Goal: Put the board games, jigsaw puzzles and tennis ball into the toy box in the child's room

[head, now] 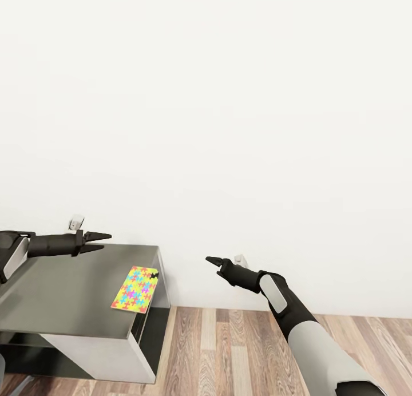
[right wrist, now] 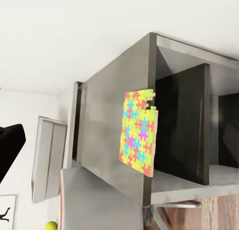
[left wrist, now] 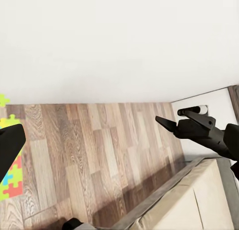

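One jigsaw puzzle (head: 135, 289) lies flat on a low dark grey-topped table (head: 68, 293), its right end hanging over the table's edge. The right wrist view shows the same puzzle (right wrist: 139, 133), and a small yellow-green tennis ball (right wrist: 51, 225) at the picture's border. My left gripper (head: 98, 241) hovers open above the table top, left of the puzzle, holding nothing. Out over the floor to the puzzle's right, my right gripper (head: 213, 266) is open and empty; the left wrist view catches it too (left wrist: 172, 115). The bed (left wrist: 199, 200) shows its beige mattress. The board games and toy box are out of view.
A plain white wall (head: 229, 127) fills the space ahead. Wood-plank floor (head: 229, 350) spreads right of the table. The table has open dark shelves (right wrist: 179, 130) below its top. A black silhouette picture (right wrist: 5, 212) hangs on a wall.
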